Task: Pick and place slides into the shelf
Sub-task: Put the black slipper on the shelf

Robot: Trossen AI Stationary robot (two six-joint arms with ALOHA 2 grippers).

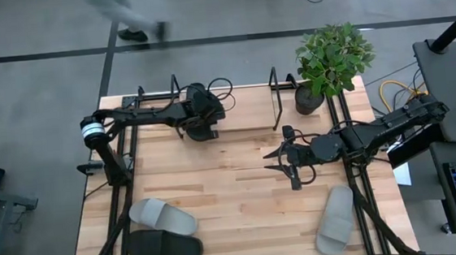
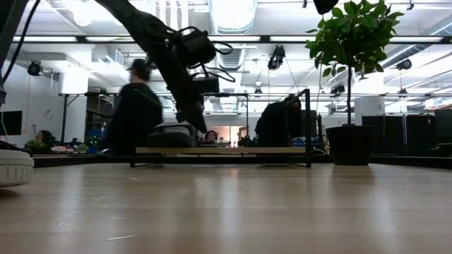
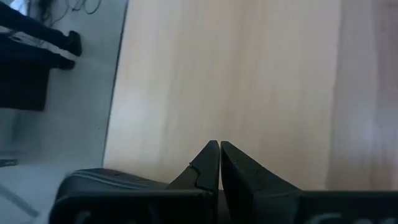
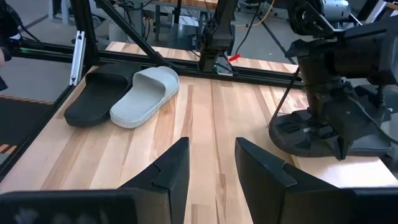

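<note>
While the left hand (image 3: 219, 163) is shut down at a dark slide (image 4: 323, 134) on the shelf (image 1: 276, 99), right hand (image 4: 211, 165) open.

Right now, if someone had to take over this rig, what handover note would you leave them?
Left gripper: shut, down at a dark grey rubber slide that lies on the wooden base of the black wire shelf. I cannot tell whether it grips it.
Right gripper: open and empty, above mid-table.
Done: one slide is on the shelf.
Left: three slides on the wooden table. A light grey rubber slide and a black rubber slide lie side by side at the near left. Another light grey slide lies at the near right.
</note>
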